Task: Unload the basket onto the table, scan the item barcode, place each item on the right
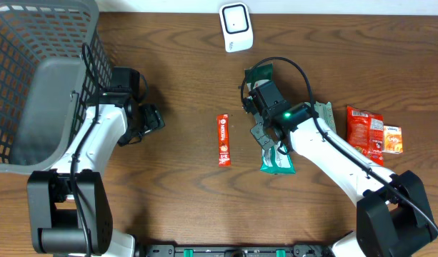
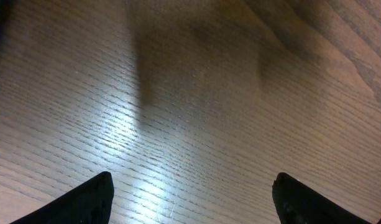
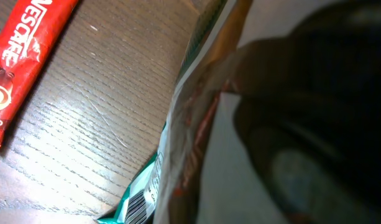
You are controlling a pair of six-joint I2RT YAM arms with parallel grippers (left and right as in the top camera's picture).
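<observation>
Presently the right pincer [image 1: 255, 90] is closed on a thin green packet [image 1: 260, 71], and from the overhead view the packet is judged to be pinched near its middle so that its ends project towards 6 o'clock and 12 o'clock, where the white scanner [image 1: 235, 27] is stood at the far edge of the desk [image 1: 176, 207]. The packet is held apart from the scanner, so the barcode is judged not yet to have been presented. In the right wrist view the foil fills most of the frame and a barcode can be made out on it. The barcode is seen there only on the packet's teal end [image 3: 138, 209], which projects at about 6 o'clock of the right pincer, partly under the arm. A red Nescafe stick [image 1: 224, 140] is laid lengthwise near the middle of the desk, just to 9 o'clock of the held packet. One red packet [image 1: 363, 128] and a small orange box [image 1: 394, 139] are left together at 3 o'clock, apparently as stock waiting to be scanned. The left pincer [image 1: 153, 118] is held open low over bare wood at 9 o'clock, gripping nothing, and is judged to be parked clear of the scanner. The grey mesh basket [image 1: 18, 43] is set at 10 o'clock, beside the left arm, presumably to receive scanned items. Nothing is seen inside it.
</observation>
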